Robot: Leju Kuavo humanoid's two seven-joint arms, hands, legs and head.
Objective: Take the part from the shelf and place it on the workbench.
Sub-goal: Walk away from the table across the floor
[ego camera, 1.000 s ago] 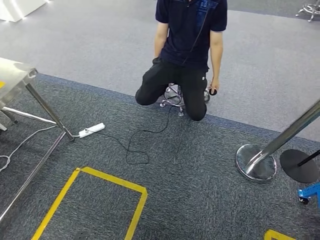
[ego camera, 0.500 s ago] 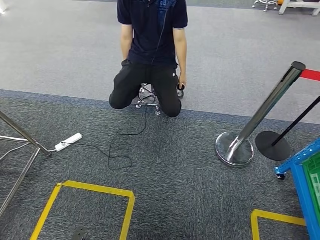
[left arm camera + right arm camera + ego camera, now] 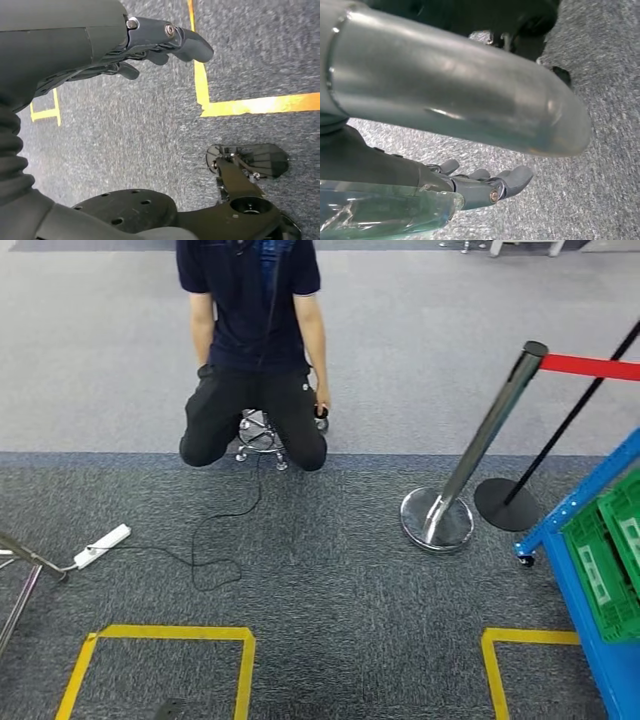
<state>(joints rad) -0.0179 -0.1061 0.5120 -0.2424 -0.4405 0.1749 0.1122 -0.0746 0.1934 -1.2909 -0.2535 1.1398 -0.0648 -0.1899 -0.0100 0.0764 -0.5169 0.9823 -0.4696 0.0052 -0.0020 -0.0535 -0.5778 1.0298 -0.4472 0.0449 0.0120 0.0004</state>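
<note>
A blue shelf [image 3: 596, 660] holding green bins [image 3: 611, 560] stands at the right edge of the head view; no part can be made out in them. A metal leg of the workbench [image 3: 26, 560] pokes in at the far left. My left hand [image 3: 151, 45] hangs over the grey carpet with its fingers stretched out and nothing in it. My right hand [image 3: 482, 185] also hangs over carpet, fingers straight and empty, under its thick silver-grey thumb.
A person [image 3: 249, 340] sits on a stool straight ahead. A tilted chrome stanchion [image 3: 483, 440] with a red belt [image 3: 589, 367] and a black base [image 3: 507, 503] stand ahead right. A power strip [image 3: 102, 545] and cable lie left. Yellow tape squares [image 3: 173, 633] mark the carpet.
The whole picture has slid left: the camera has turned right. The workbench has nearly left the view and the blue shelf with green bins has come in.
</note>
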